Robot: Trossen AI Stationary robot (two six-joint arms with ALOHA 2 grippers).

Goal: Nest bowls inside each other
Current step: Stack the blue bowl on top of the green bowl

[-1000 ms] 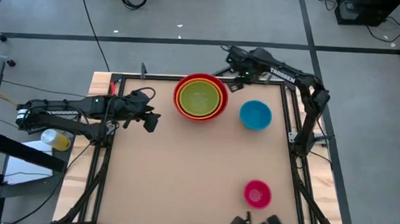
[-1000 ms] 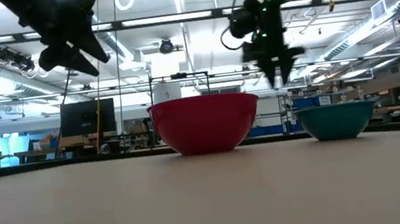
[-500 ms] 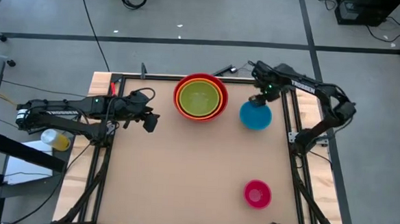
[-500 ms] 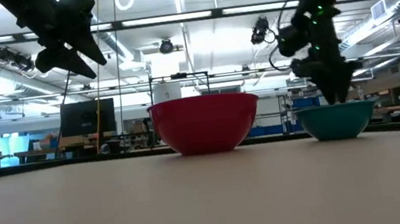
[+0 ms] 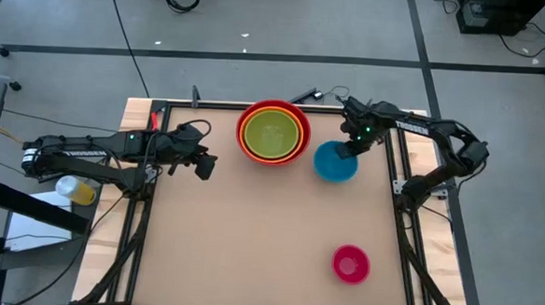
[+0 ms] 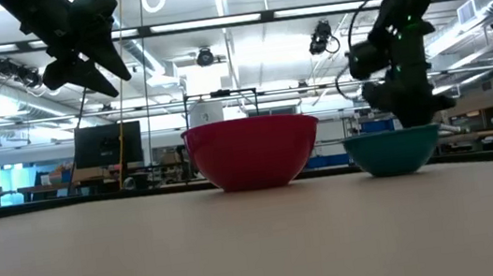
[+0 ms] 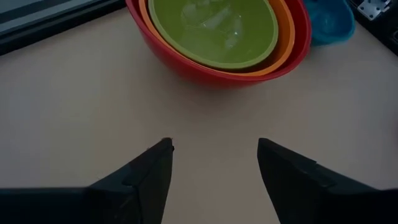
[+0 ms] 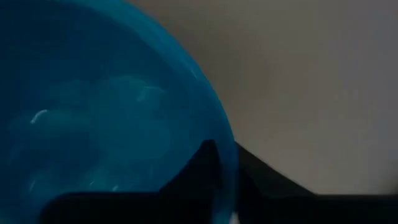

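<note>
A red bowl (image 5: 274, 132) with an orange and a green bowl nested inside stands at the table's far middle, and shows large in the left wrist view (image 7: 217, 37). A blue bowl (image 5: 333, 164) sits just to its right, with my right gripper (image 5: 349, 147) shut on its rim. A small pink bowl (image 5: 351, 264) rests on its base near the front right. My left gripper (image 5: 205, 165) hangs open above the table, left of the red bowl. My right gripper holds the blue bowl by its rim (image 8: 225, 144) on the far right side. One finger (image 8: 202, 163) is inside the bowl and the other (image 8: 264, 177) outside. The fingers come from above, pointing down. In the low view the bowl (image 6: 392, 151) stays level, its base at table height.
A black frame (image 5: 397, 178) runs around the table's edges, close to the right arm. Bare tabletop (image 5: 249, 235) lies between the bowl stack and the pink bowl. A yellow bottle (image 5: 80, 192) lies off the table at the left.
My right gripper has come down from the far edge onto the blue bowl's rim and shut on it. The blue bowl has since shifted a little toward the red bowl and the near edge.
</note>
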